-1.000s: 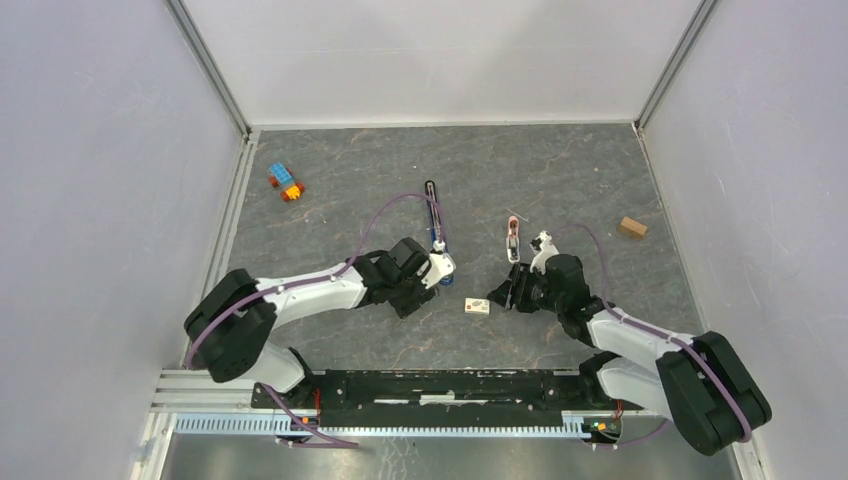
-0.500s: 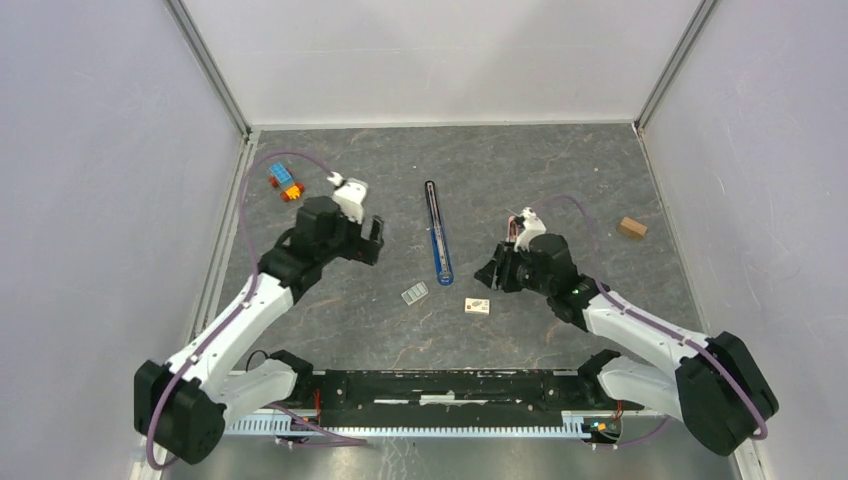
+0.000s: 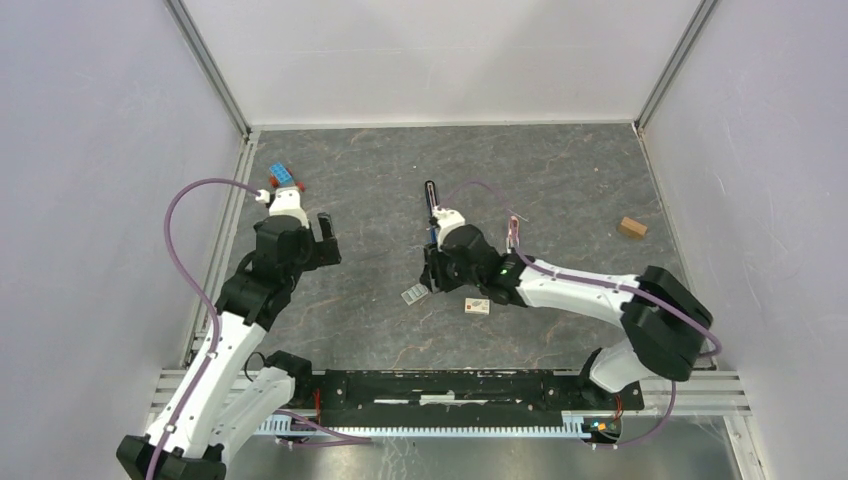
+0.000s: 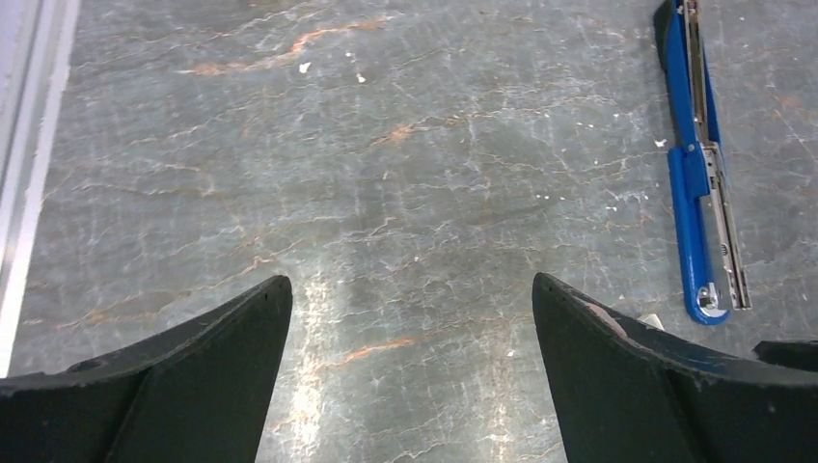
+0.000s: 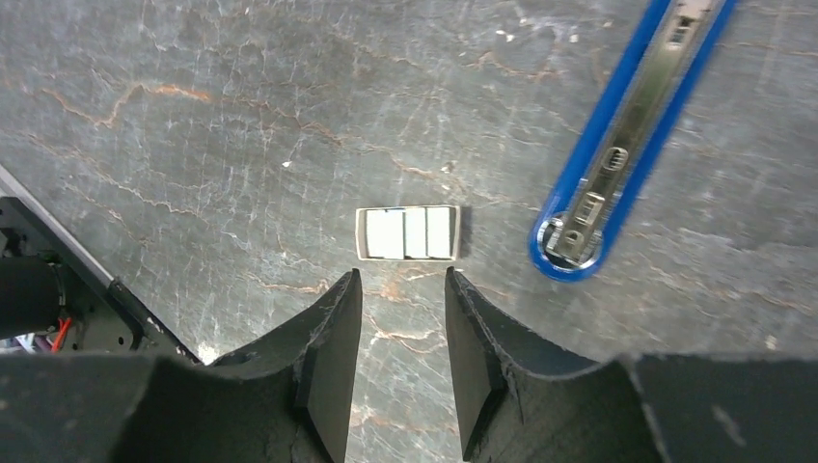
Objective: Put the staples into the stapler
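The blue stapler (image 3: 430, 197) lies swung open flat near the table's middle, and my right arm covers its near end. The left wrist view shows it at the right (image 4: 696, 164), and the right wrist view shows its rounded end with the metal channel (image 5: 590, 217). The staples (image 3: 413, 295), a small silvery strip, lie left of that end, and the right wrist view shows them just ahead of the fingertips (image 5: 407, 233). My right gripper (image 3: 429, 277) hovers over them, narrowly open and empty (image 5: 400, 282). My left gripper (image 3: 327, 240) is wide open and empty (image 4: 410, 289), well left of the stapler.
A small pink-and-white piece (image 3: 477, 306) lies right of the staples. A thin pinkish tool (image 3: 513, 233) and a brown block (image 3: 631, 227) lie further right. Toy bricks (image 3: 283, 176) sit at the back left by the wall rail.
My left arm has pulled back left from the stapler's near end, uncovering the staples on the table. My right arm has swung left and now sits over the staples.
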You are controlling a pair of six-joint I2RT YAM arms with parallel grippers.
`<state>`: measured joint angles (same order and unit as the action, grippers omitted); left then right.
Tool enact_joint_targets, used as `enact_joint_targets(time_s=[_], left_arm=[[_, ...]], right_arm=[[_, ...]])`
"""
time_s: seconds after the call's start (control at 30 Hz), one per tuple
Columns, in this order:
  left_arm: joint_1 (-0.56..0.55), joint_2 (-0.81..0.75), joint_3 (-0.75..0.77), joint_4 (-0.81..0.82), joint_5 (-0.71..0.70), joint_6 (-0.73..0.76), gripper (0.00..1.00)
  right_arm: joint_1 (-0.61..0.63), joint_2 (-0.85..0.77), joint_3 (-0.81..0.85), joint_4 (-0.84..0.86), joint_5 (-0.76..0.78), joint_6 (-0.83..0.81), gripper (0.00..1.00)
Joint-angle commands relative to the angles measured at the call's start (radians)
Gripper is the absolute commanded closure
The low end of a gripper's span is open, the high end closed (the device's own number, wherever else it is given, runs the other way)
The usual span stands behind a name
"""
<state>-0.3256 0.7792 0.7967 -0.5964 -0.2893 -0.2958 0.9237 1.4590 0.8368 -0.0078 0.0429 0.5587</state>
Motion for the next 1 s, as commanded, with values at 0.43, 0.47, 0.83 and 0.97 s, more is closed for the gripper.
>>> enact_joint_targets(time_s=[0.43,0.47,0.83,0.97], left_arm=[[-0.007,-0.115,0.016,-0.047,-0.124,-0.008,0.0],[-0.01,-0.111,0.019,-0.045,-0.122,-0.008,0.0],[-0.015,-0.095,0.026,-0.051,-0.13,-0.003,0.0],[-0.017,-0.097,0.026,-0.054,-0.131,-0.006,0.0]], right_arm=[[0.13,0.325,0.292,-0.132,0.135,-0.065,0.58],[0.131,0.335,0.299,-0.133,0.133,-0.067,0.58],[0.131,0.374,0.312,-0.145,0.113,-0.068,0.6],[0.132,0.381,0.307,-0.141,0.099,-0.06,0.6]])
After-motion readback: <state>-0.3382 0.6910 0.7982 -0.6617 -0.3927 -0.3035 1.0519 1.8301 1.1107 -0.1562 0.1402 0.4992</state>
